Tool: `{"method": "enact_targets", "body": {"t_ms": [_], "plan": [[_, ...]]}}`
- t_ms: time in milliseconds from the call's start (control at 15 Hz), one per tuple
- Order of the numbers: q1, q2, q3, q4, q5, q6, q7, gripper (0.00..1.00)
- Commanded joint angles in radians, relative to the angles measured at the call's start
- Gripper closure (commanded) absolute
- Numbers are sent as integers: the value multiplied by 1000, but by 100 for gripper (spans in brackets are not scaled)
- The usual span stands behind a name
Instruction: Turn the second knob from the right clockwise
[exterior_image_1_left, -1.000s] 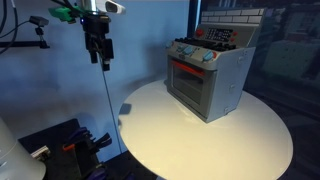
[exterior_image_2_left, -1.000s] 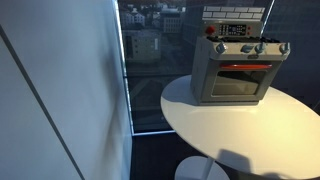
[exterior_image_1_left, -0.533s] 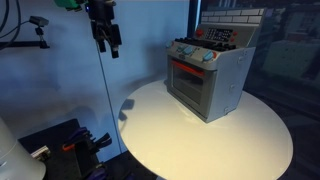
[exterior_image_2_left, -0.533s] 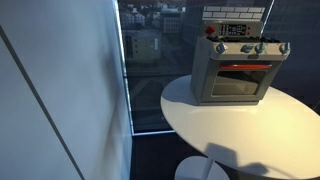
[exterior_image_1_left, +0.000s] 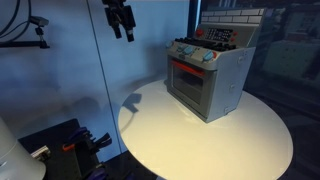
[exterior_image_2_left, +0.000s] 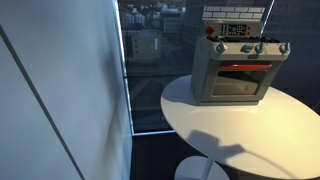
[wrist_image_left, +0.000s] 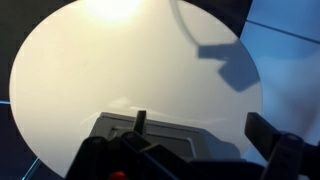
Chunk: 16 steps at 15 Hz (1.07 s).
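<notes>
The toy oven (exterior_image_1_left: 208, 76) stood at the back of the round white table (exterior_image_1_left: 190, 135), its door facing lower left in an exterior view and straight out in the other (exterior_image_2_left: 235, 66). Its knob row ran level across the front panel. The second knob from the right (exterior_image_2_left: 261, 47) was too small to show which way it pointed. The gripper (exterior_image_1_left: 123, 30) hung at the upper left, well apart from the oven, its jaws spread and holding nothing.
</notes>
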Motion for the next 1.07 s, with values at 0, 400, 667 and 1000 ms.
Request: {"method": "enact_targets", "body": {"t_ms": [0,400,667,1000], "plan": [[-39,92,21,95,-44,62,76,0],[-90,229,23,172,-129,222,180,0],[-118,297,18,211,-184,273,252,0],[-97,276,4,166,-157,277,210,0]]}}
